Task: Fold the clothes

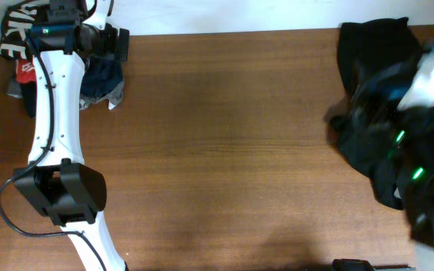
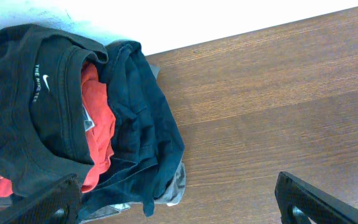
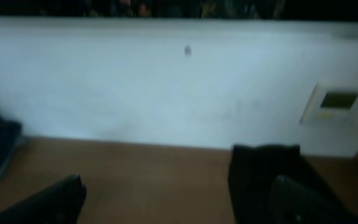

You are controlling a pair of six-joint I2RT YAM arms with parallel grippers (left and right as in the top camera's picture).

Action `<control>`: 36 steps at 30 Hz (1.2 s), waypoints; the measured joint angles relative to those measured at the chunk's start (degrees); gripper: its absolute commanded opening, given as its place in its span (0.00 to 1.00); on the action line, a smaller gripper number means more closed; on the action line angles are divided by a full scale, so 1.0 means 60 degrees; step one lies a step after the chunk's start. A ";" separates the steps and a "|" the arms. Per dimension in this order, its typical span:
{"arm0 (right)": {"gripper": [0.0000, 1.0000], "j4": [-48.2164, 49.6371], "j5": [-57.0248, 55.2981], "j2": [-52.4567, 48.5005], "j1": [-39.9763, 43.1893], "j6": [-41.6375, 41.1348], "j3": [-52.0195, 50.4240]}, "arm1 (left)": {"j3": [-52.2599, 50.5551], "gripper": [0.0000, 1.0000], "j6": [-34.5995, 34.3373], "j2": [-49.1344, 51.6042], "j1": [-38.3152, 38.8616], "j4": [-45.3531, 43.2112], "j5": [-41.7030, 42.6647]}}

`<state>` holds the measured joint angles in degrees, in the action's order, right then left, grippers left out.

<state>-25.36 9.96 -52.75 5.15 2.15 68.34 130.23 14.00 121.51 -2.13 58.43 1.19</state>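
The clothes lie in two places. A heap sits at the table's far left corner: a black T-shirt (image 2: 23, 106) with a small white logo, a red garment (image 2: 99, 124), a navy one (image 2: 145, 118) and a grey one (image 2: 178, 186). My left gripper (image 2: 182, 208) hovers open over the heap's right edge, holding nothing. In the overhead view that gripper (image 1: 119, 47) is over the heap (image 1: 21, 45). A loose black garment (image 1: 371, 68) lies at the right, partly under my blurred right arm (image 1: 428, 90). My right gripper (image 3: 176, 205) is open, with the black garment (image 3: 260, 174) by its right finger.
The brown wooden table (image 1: 232, 150) spans the view, with a white wall (image 3: 166, 81) along its far edge. The left arm's base (image 1: 62, 192) stands at the front left. A wall panel (image 3: 334, 102) is mounted at the right.
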 measured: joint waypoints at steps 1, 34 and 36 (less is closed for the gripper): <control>0.99 0.1038 -0.0004 0.0659 0.0000 0.0007 -0.1330 | 0.0000 0.99 0.0000 0.0000 0.0000 0.0011 -0.0004; 0.99 0.3694 0.0007 0.8644 0.0022 -0.0102 -1.1289 | 0.0000 0.99 -0.0022 0.0000 0.0000 0.0011 0.0025; 0.99 0.3694 0.0007 0.8644 0.0022 -0.0109 -1.1289 | 0.0000 0.99 -0.0022 0.0000 0.0000 0.0011 0.0025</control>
<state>-3.20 10.00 -0.89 5.28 1.50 0.60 130.23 13.87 121.51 -2.13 58.50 1.34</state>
